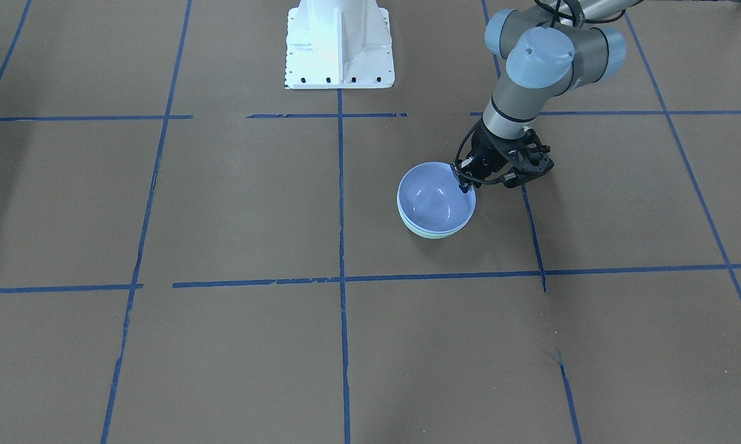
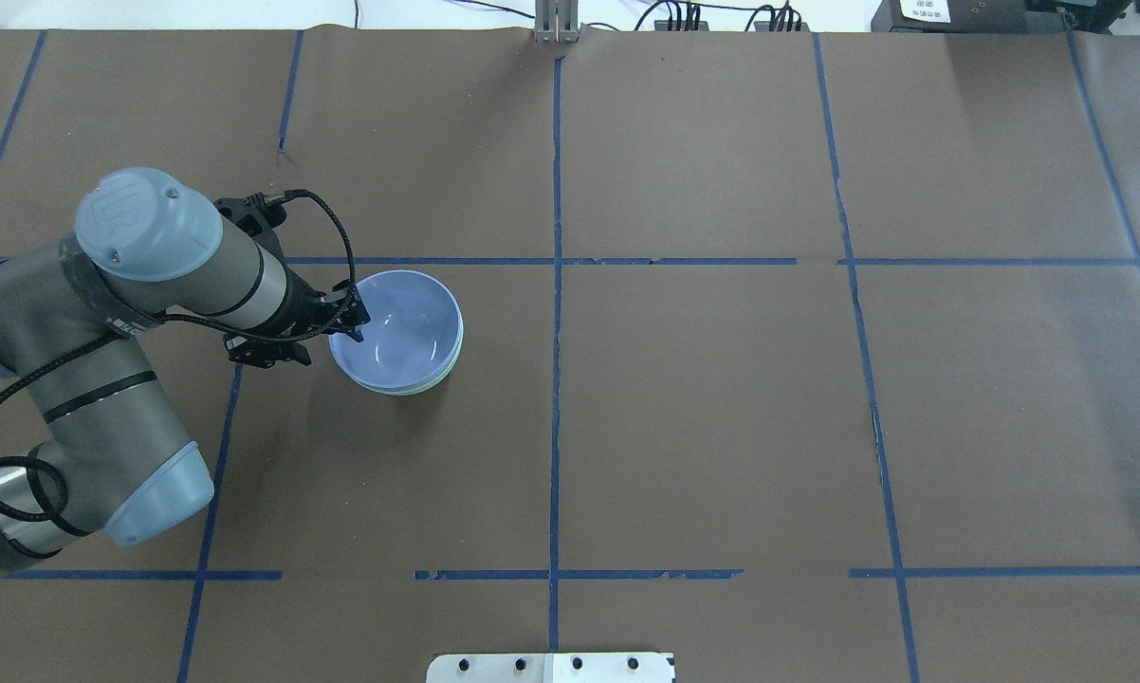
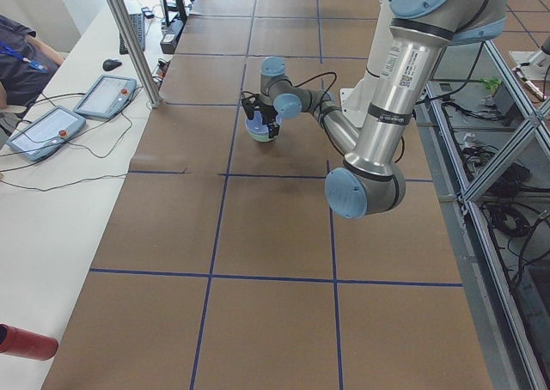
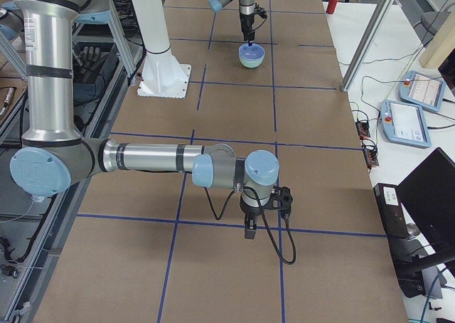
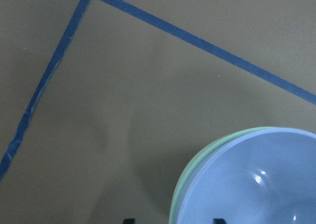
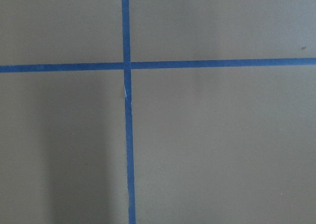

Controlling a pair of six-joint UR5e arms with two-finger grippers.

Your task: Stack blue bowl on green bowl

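The blue bowl [image 1: 435,197] sits nested inside the green bowl [image 1: 435,235], of which only a thin mint rim shows under it. The stack also shows in the overhead view [image 2: 399,327] and in the left wrist view, with the blue bowl [image 5: 256,184] inside the green rim [image 5: 183,182]. My left gripper [image 1: 466,182] [image 2: 352,323] is at the stack's rim on the robot's left. Its jaws stand apart, one fingertip inside the bowl and one outside. My right gripper [image 4: 252,230] hangs over bare table far from the bowls. It is open.
The white robot base [image 1: 339,49] stands at the table's robot-side edge. Blue tape lines [image 2: 556,285] grid the brown table. A side bench with teach pendants [image 3: 51,128] and a metal post [image 3: 129,38] runs along the far edge.
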